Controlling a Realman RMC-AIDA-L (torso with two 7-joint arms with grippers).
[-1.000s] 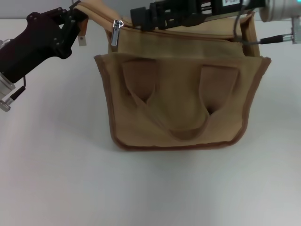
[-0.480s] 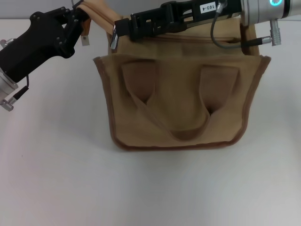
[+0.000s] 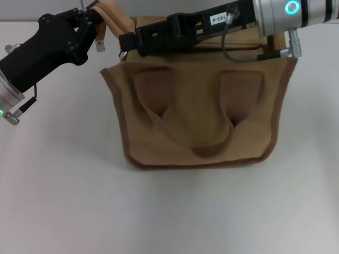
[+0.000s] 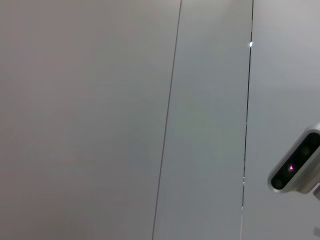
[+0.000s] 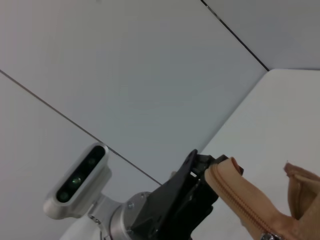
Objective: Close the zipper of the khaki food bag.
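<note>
Head view: the boxy tan canvas khaki food bag [image 3: 198,119] with brown piping stood on the white surface [image 3: 169,211], its front pocket and one loop handle facing the camera. The zipper [image 3: 233,46] ran along the bag's top edge, long axis left to right across the view, most of it hidden behind the right arm.

The left pincer [image 3: 95,24], black, was closed on the tan fabric tail at the zipper's left end, holding it raised off the bag's left corner. The right wrist view confirmed this: the left pincer [image 5: 197,175] was clamped on the strip of tape, teeth visible along it.

The right pincer [image 3: 126,42] lay stretched along the top edge with its tip at the left corner of the bag, where a small silver slider ring [image 3: 123,53] hung just below it. It was probably closed on the pull tab, but the tip hid the contact, so I could not tell.

Key relation: slider at the zipper's left end, right pincer on or touching it, left pincer just beyond, anchoring the tail. Which way the slider must travel to close the bag could not be read from these views.

Against one second ago: the right pincer had moved left along the top edge, from short of the slider to over it. The pull tab, then hanging free and plainly visible, was now mostly covered. The bag had shifted slightly left.
</note>
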